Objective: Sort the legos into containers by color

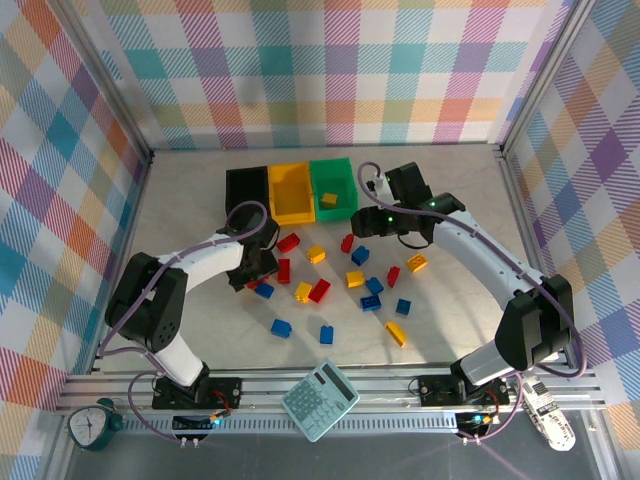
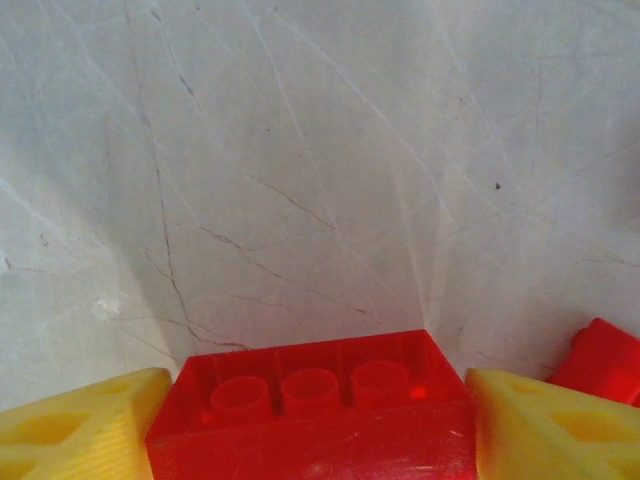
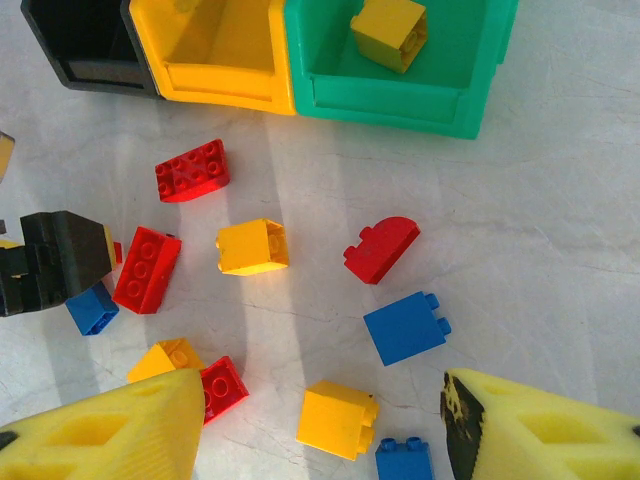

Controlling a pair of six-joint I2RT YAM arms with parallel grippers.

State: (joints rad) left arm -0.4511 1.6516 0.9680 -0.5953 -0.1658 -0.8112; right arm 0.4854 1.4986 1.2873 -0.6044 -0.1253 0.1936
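The left gripper (image 2: 318, 378) is closing on the ends of a red lego (image 2: 310, 430) lying on the bench (image 2: 300, 150), with a second red brick (image 2: 600, 360) crowding one finger. The right gripper (image 3: 325, 385) hangs open and empty above scattered legos (image 3: 405, 327). Beyond stand the black bin (image 3: 85, 45), the yellow bin (image 3: 215, 75) and the green bin (image 3: 400, 100), which holds a yellow brick (image 3: 390, 32).

left tool (image 2: 315, 425) low, closing, right tool (image 3: 320, 430) raised, parted

Red brick (image 2: 315, 420), between left gripper (image 2: 315, 385) jaws: near part cropped.
Second red brick (image 2: 600, 360), beside them: mostly cropped.
Blue brick (image 3: 403, 458), between right gripper (image 3: 322, 390) jaws: half cropped.
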